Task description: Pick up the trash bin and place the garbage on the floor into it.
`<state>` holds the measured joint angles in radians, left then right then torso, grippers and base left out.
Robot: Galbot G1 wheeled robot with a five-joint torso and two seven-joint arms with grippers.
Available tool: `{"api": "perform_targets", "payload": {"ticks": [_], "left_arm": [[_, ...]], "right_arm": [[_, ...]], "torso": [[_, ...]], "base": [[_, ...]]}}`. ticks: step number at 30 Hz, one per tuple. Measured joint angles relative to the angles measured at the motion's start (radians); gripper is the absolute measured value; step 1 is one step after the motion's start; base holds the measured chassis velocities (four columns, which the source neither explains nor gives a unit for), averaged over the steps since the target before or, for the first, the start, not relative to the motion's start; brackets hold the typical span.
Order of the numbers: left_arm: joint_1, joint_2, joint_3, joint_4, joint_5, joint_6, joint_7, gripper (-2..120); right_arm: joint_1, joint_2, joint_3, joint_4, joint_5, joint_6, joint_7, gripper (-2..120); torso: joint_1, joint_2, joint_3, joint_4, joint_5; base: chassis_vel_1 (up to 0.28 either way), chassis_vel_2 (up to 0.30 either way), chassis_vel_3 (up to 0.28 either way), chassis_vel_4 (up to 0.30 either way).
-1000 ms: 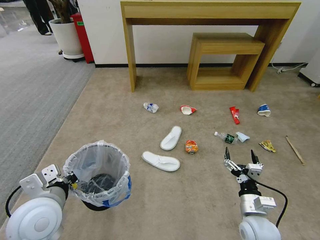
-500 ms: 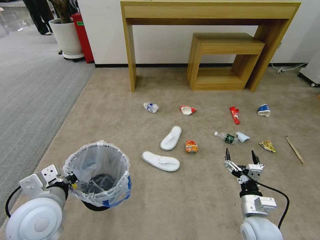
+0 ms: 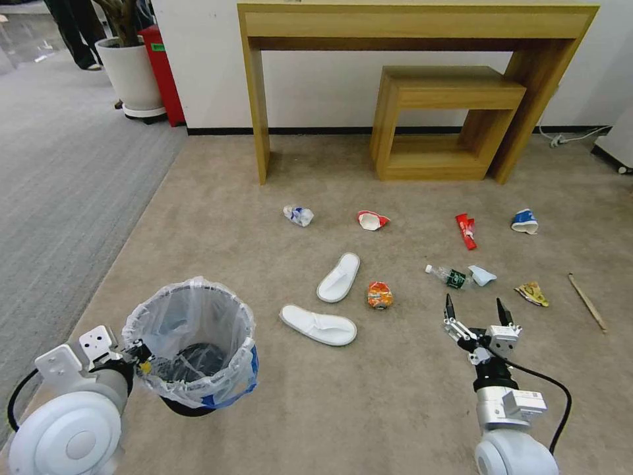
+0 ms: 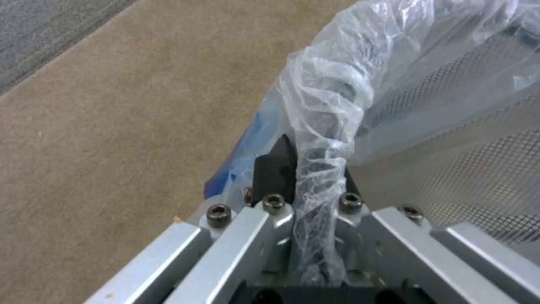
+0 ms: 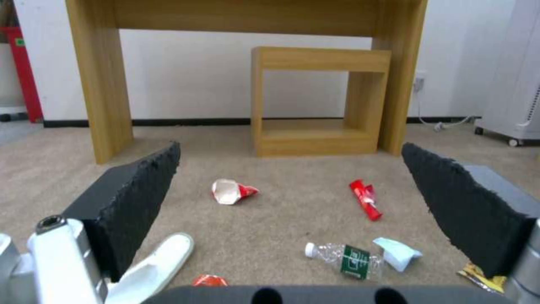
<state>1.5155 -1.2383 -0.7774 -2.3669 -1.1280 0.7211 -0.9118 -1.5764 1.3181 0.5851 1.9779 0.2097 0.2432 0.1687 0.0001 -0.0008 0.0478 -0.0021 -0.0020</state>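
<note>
The trash bin (image 3: 191, 346), lined with a crinkly white bag, hangs low at the left, and my left gripper (image 3: 140, 353) is shut on its bagged rim (image 4: 318, 169). My right gripper (image 3: 473, 305) stands open above the beige floor (image 3: 395, 396), just short of the small bottle (image 3: 448, 274) (image 5: 343, 257). Garbage lies scattered ahead: two white slippers (image 3: 319, 324), an orange wrapper (image 3: 380, 295), a red-white cup (image 3: 372, 220) (image 5: 230, 191), a blue-white cup (image 3: 299, 214), a red wrapper (image 3: 465, 230) (image 5: 365, 199), a crumpled plastic bottle, a tissue (image 3: 481, 275), a yellow wrapper (image 3: 531, 293), a wooden stick (image 3: 587, 302).
A tall wooden table (image 3: 415, 26) with a smaller one (image 3: 448, 119) under it stands against the back wall. A potted plant (image 3: 132, 72) and a red object (image 3: 161, 72) sit at the back left by the grey ribbed carpet (image 3: 53, 178). A cable (image 3: 567, 138) lies at the right wall.
The whole view has shifted slightly, with the litter sitting a little lower and to the right, so the camera has moved. Both grippers keep their hold and pose.
</note>
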Motion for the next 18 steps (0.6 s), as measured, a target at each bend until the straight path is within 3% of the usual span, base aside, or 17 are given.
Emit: {"api": "perform_targets", "payload": {"ticks": [18], "left_arm": [[0.000,-0.001,0.001,0.000,0.003,-0.001,0.002,1]], "right_arm": [[0.001,-0.001,-0.001,-0.002,0.000,0.001,-0.005,100]], "torso": [[0.000,0.000,0.000,-0.0001,0.0000]], "base": [[-0.037,0.050,0.046,-0.052]]}}
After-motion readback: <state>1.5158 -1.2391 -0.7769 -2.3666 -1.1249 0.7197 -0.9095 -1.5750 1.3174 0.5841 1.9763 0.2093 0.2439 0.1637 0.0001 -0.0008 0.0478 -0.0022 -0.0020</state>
